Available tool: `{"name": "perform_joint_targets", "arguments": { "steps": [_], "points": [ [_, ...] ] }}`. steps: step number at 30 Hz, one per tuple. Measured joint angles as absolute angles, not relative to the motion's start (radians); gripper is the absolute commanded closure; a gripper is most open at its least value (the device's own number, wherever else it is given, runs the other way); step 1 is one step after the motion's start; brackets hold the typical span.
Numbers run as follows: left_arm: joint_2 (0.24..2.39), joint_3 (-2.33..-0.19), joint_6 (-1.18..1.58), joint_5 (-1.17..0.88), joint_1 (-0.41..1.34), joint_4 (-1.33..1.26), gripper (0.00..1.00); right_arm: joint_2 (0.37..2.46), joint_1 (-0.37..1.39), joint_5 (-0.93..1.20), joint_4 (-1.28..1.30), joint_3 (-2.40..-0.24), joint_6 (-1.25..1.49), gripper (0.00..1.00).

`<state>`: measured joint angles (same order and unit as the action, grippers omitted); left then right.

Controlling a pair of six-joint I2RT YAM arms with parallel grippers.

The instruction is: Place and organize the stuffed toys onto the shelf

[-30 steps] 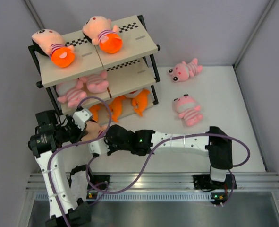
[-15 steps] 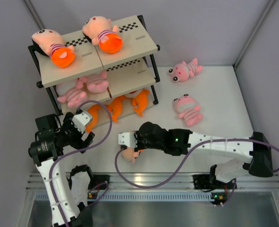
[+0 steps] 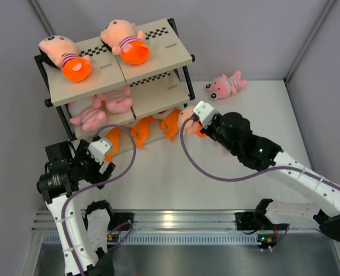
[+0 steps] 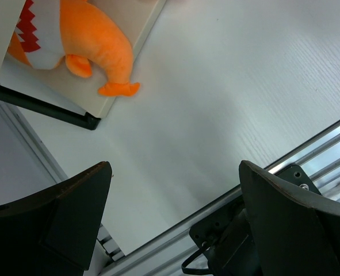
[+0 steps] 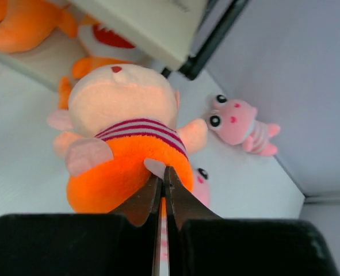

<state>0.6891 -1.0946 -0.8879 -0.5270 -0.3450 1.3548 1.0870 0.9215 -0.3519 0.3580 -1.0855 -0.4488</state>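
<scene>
The shelf (image 3: pixel 158 62) stands at the back left. Two peach-headed dolls (image 3: pixel 125 41) lie on its top board, pink striped animals (image 3: pixel 117 101) on the middle one, and orange fish (image 3: pixel 141 131) on the bottom one. My right gripper (image 3: pixel 194 122) is shut on a third doll (image 5: pixel 123 132), pinching its orange bottom, and holds it in the air by the shelf's right front post. My left gripper (image 4: pixel 175 218) hangs open and empty above the table at the near left, with an orange fish (image 4: pixel 92 49) ahead of it. One pink animal (image 3: pixel 226 85) lies on the table at the right.
Another pink animal (image 5: pixel 201 178) lies on the table under the held doll, mostly hidden by it and by my right arm. Grey walls enclose the table on three sides. A metal rail (image 3: pixel 181 221) runs along the near edge.
My left gripper opened and let go of the doll. My right arm, shut on the doll, swung it from the near left up and right to the shelf's right end.
</scene>
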Motion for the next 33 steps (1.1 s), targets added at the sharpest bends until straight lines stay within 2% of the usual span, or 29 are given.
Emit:
{"name": "perform_joint_targets", "arguments": {
  "steps": [7, 14, 21, 28, 33],
  "points": [
    [0.69, -1.071, -0.888, -0.524, -0.345, 1.355, 0.02, 1.148, 0.77, -0.397, 0.278, -1.372, -0.499, 1.0],
    [0.697, -1.07, -0.884, -0.521, -0.345, 1.356, 0.02, 1.451, 0.595, -0.356, 0.205, -1.867, -0.546, 1.0],
    [0.759, -1.071, -0.87, -0.508, -0.345, 1.355, 0.02, 1.752, 0.572, -0.313, 0.185, -2.287, -0.558, 1.0],
    [0.795, -1.072, -0.862, -0.509, -0.345, 1.355, 0.02, 1.823, 0.572, -0.191, 0.126, -2.316, -0.507, 1.0],
    [0.797, -1.072, -0.861, -0.511, -0.345, 1.355, 0.02, 1.826, 0.581, -0.052, 0.056, -2.223, -0.448, 1.0]
  ]
}}
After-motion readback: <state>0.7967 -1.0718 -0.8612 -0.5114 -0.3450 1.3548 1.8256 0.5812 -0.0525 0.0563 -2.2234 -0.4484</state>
